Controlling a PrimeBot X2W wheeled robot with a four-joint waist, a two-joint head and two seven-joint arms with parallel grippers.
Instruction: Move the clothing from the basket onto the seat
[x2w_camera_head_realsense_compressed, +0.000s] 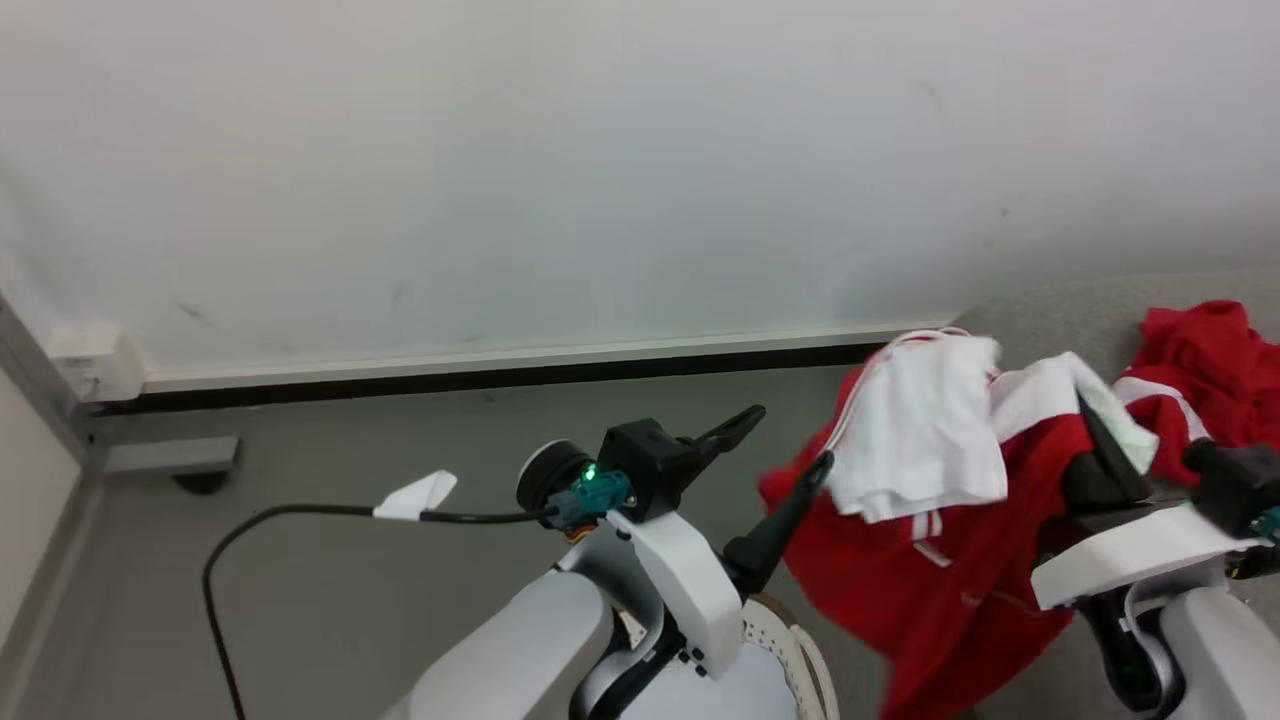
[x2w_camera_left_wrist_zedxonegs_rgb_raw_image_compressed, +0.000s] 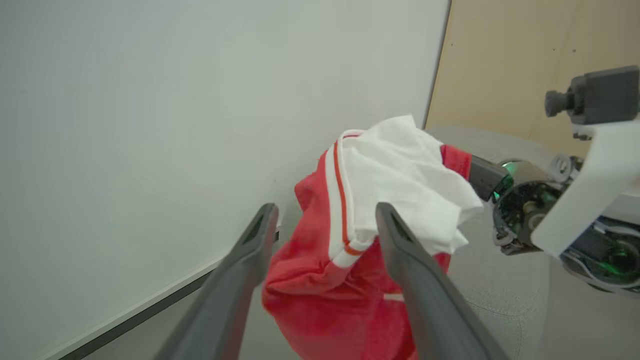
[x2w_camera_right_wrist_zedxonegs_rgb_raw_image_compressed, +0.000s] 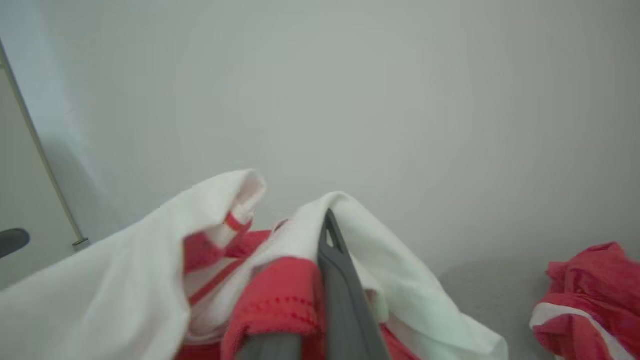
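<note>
Right pincer (x2w_camera_right_wrist_zedxonegs_rgb_raw_image_compressed: 329, 225) first: clamped shut, its dark fingers pressed together on a fold of the red garment (x2w_camera_head_realsense_compressed: 930, 590). That grip is what keeps the cloth hanging clear of the floor (x2w_camera_head_realsense_compressed: 400, 600) at the lower right of the head view.

Over to the left pincer (x2w_camera_head_realsense_compressed: 790, 435): wide open and holding nothing, fingers splayed just beside the bundle's near edge. In its own wrist view the cloth sits framed between the two fingers, beyond their tips. So one arm carries the load and the other is free.

Draped over the top is white cloth (x2w_camera_head_realsense_compressed: 920, 430) with red stripe trim. Lining turned out, or a separate sheet caught up with it? I can't tell from here.

Behind the bundle the grey seat (x2w_camera_head_realsense_compressed: 1050, 310) curves in at the right edge, and a second red garment (x2w_camera_head_realsense_compressed: 1215, 350) is already heaped on it. The basket (x2w_camera_head_realsense_compressed: 800, 640) peeks in at bottom centre, its perforated rim just under the left arm.

My read: the carried piece hangs short of the cushion, so it needs to travel further right before the grip lets go.
</note>
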